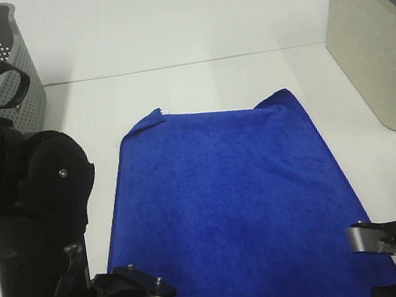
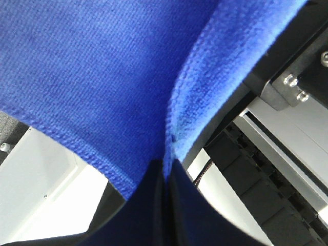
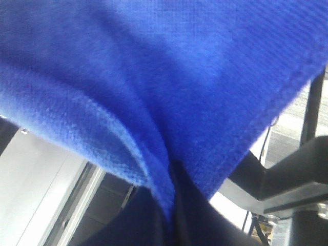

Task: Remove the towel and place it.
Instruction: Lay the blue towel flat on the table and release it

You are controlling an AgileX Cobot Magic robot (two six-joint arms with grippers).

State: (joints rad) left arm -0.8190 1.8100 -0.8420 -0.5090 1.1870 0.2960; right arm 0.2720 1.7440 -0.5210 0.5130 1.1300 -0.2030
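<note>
The left tool (image 1: 141,293) and the right tool (image 1: 379,240) are each pinching a near corner of the towel (image 1: 228,203), which is lying spread across the surface (image 1: 210,80), risking one corner slipping out under uneven pulling.

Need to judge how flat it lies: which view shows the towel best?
Exterior high: the towel shows spread out almost whole, both far corners curled. Each wrist view shows only a close-up pinched fold of its hemmed edge.
</note>
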